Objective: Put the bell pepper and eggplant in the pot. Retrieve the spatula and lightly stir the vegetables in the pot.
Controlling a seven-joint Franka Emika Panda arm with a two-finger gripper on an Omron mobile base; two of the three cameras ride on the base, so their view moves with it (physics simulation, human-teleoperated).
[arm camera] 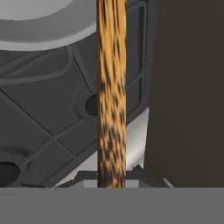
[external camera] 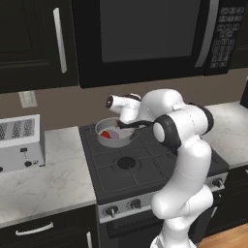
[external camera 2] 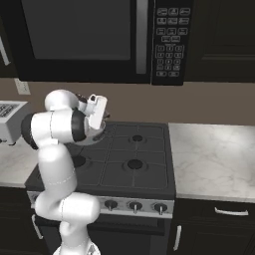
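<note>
Kitchen stove (external camera: 145,169), black, between marble worktops (external camera: 43,179). Spatula (arm camera: 111,87): wooden handle is clamped in the clenched end effector (arm camera: 111,177), carried for stirring. Pot (external camera: 112,138): set on rear left burner, bell pepper (external camera: 105,134) inside. Eggplant cannot be made out.

I see the pot (external camera: 114,131) on the stove's (external camera: 140,167) back-left burner, with the microwave (external camera: 145,36) low overhead, so headroom there is tight. My own arm crowds the pot's right side. The front burners lie bare in the frame's centre. The toaster (external camera: 20,143) blocks the left surface (external camera: 43,186); the right surface is free.
</note>
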